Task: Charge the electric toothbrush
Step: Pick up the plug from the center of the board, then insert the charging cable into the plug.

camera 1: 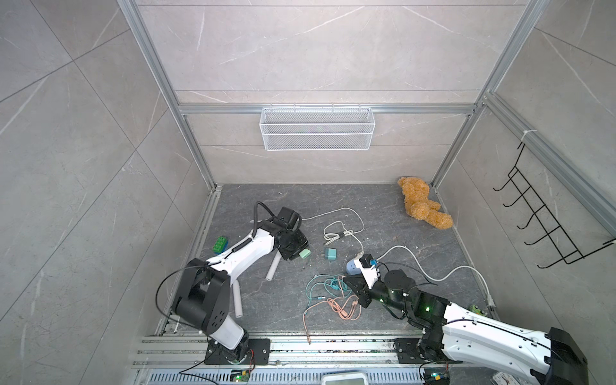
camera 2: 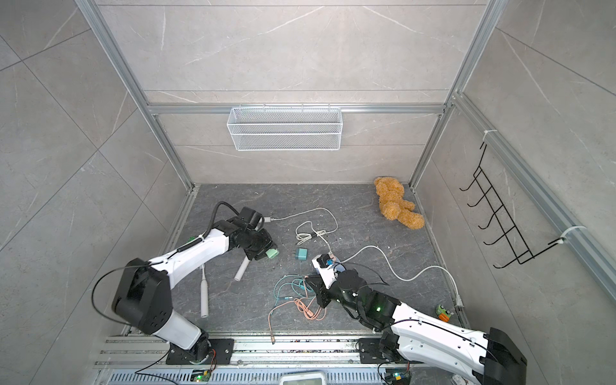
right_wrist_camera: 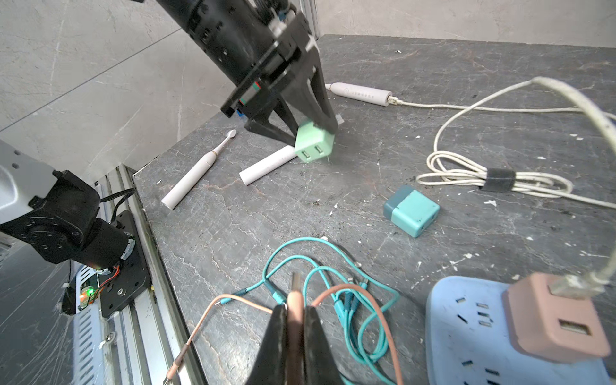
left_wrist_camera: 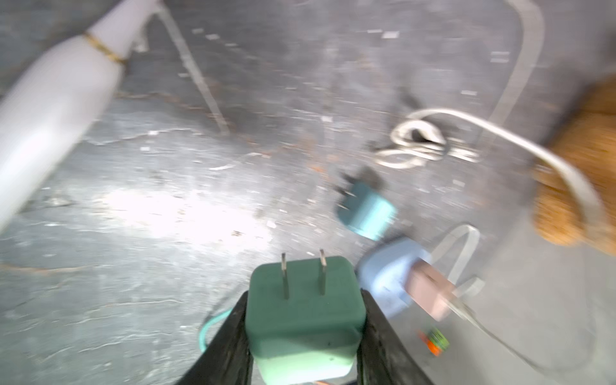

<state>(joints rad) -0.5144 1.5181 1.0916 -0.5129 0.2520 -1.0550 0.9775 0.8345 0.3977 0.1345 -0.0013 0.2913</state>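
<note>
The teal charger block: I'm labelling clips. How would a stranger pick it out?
On the dark table, look midway between the bundled white cable and the blue power strip. The teal charger block lies there loose, two-tone; the mint charger is in the left gripper, the pink charger plugged into the strip.

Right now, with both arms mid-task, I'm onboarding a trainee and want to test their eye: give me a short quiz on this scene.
1. Which thing does the left gripper hold? A) green adapter B) teal adapter C) toothbrush
2. True or false: the pink adapter sits plugged into the blue power strip.
3. Fill in: the right gripper is shut on the plug of the ____ cable.
Key: 1 A; 2 true; 3 peach cable.
</note>
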